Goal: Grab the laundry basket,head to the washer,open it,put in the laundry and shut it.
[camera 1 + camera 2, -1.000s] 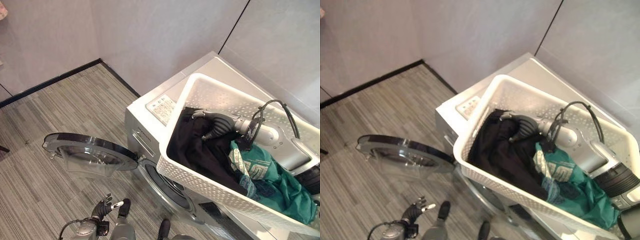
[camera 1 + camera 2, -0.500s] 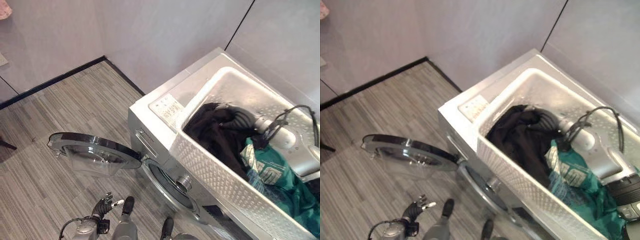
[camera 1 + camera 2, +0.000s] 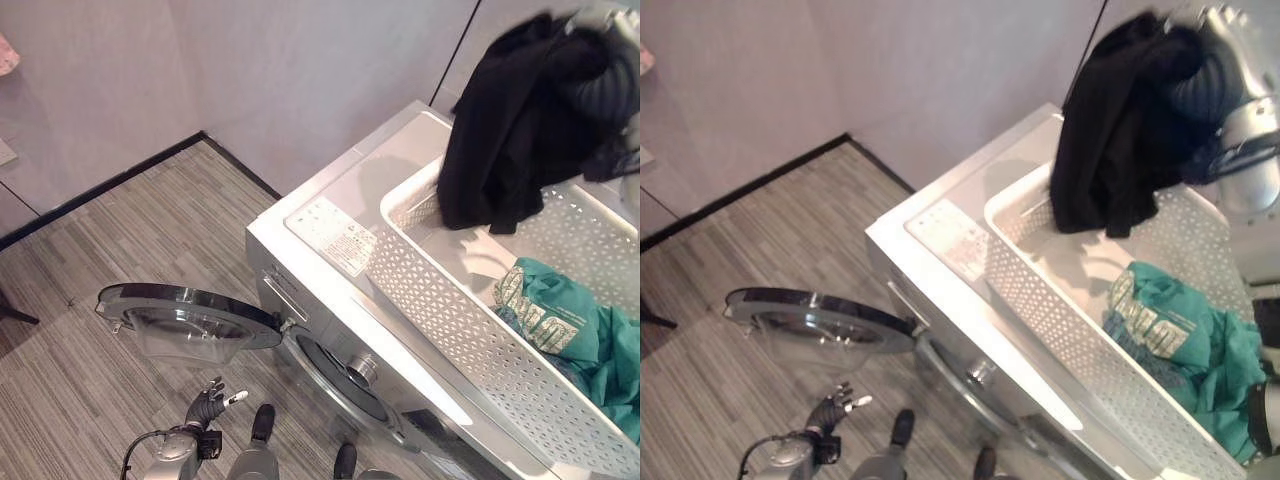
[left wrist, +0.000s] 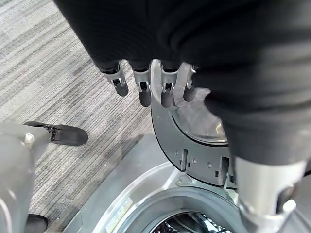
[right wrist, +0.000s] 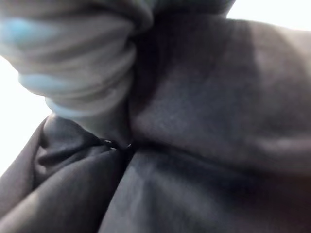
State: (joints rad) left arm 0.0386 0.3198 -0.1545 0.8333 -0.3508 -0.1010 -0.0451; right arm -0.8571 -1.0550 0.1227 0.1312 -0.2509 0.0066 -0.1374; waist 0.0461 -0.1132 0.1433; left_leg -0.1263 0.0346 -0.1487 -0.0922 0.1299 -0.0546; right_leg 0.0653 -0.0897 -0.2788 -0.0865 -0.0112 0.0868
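Laundry basket [image 3: 470, 330], white and perforated, sat on top of the washer [image 3: 330, 250], long side running along the washer's front edge. Right hand [image 3: 605, 75] was raised above the basket's far end, fingers bunched into a black garment [image 3: 510, 130]; the right wrist view showed dark cloth gathered tight against the curled fingers [image 5: 82, 73]. Garment hung free from that grip, its lower hem dangling just over the basket's far rim and interior, apart from the basket floor. A teal garment with pale lettering [image 3: 560, 325] lay crumpled in the near end of the basket, spilling toward the right wall. Bare white basket floor showed between the two garments.

Left hand [image 3: 208, 405] hung well above the floor, in front of the washer and just beside the open door, fingers [image 4: 141, 87] relaxed and spread, holding nothing. Washer door [image 3: 190, 315] stood swung wide open to the left, glass bowl facing sideways, hinged beside the round drum opening [image 3: 335, 370]. A printed label [image 3: 330, 222] lay on the washer's top near its front left corner. Floor [image 3: 110, 250] was grey striped planking, meeting a pale wall [image 3: 300, 70] along a dark skirting strip.
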